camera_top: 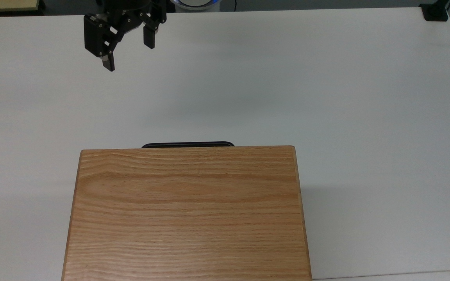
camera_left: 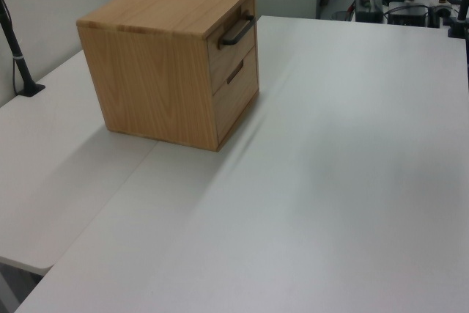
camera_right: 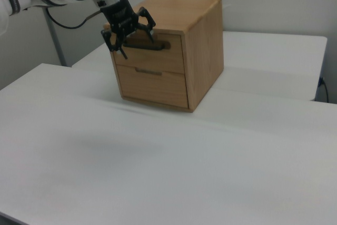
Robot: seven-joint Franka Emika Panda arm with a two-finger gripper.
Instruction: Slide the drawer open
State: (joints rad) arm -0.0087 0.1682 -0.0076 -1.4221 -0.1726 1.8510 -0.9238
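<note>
Even, diffuse overhead light fills all three views; nothing is dim. The white bench (camera_top: 326, 78) reads slightly grey-blue in the top view, with a faint broad shadow near its middle, well apart from the hand (camera_top: 129, 54). The cabinet (camera_top: 188, 214) throws a soft-edged shadow to the top view's right and a paler one to the top view's left. In the left view its shadow lies on the bench at its base, toward the near side. The right view shows a thin dark line under the cabinet front and a vague grey patch on the near bench. Wood grain is sharp in the top view. The left and right views are softer, and the far background is hazy. No strong glare shows.
</note>
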